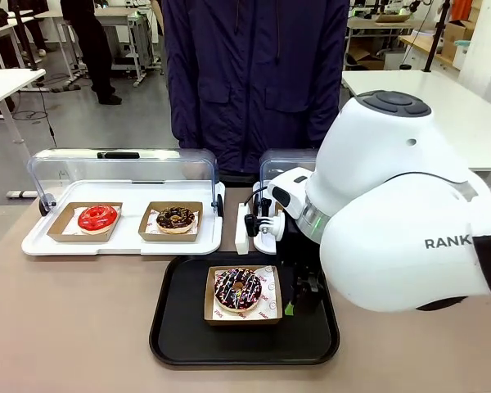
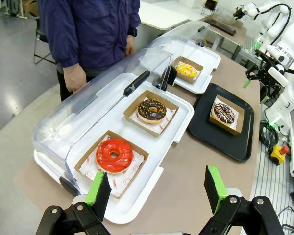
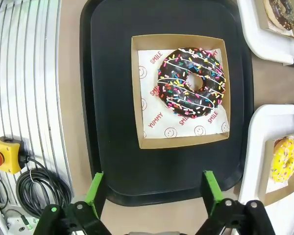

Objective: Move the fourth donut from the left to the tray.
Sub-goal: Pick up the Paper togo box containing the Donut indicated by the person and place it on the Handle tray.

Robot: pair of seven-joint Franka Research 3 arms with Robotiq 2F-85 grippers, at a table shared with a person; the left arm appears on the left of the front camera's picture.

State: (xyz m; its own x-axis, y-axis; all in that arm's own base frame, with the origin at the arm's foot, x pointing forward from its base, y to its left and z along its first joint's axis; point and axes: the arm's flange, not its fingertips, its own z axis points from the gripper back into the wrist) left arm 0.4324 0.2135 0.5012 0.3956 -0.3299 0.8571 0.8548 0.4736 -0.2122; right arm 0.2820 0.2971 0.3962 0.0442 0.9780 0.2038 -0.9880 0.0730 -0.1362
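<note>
The fourth donut from the left (image 3: 191, 82) is a dark chocolate ring with thin white stripes and pink, white and coloured sprinkles. It sits on printed white paper in its shallow brown cardboard holder (image 3: 137, 93), and that holder rests flat on the tray (image 1: 180, 327), roughly at its middle.

My right gripper (image 3: 153, 188) hangs over the tray's right side, released, green pads spread wide with nothing between them and just clear of the holder. My left gripper (image 2: 158, 188) is likewise spread and empty, held off to the side of the white display tray (image 2: 137, 208) that carries the red-glazed donut (image 2: 114, 155) and the chocolate donut with crumbs (image 2: 152, 110).

Bare black tray shows all around the holder. The tray's far edge lies just beside the two white display trays; bare table (image 1: 65, 327) opens to its left and on the near side.

In the front view my right arm (image 1: 401, 229) covers most of the right display tray, the tray's far right corner and most of my right gripper. The yellow-glazed donut (image 3: 285, 159) is whole near the edge of the right wrist view. A person in a dark jacket (image 1: 254, 82) stands at the far side.
</note>
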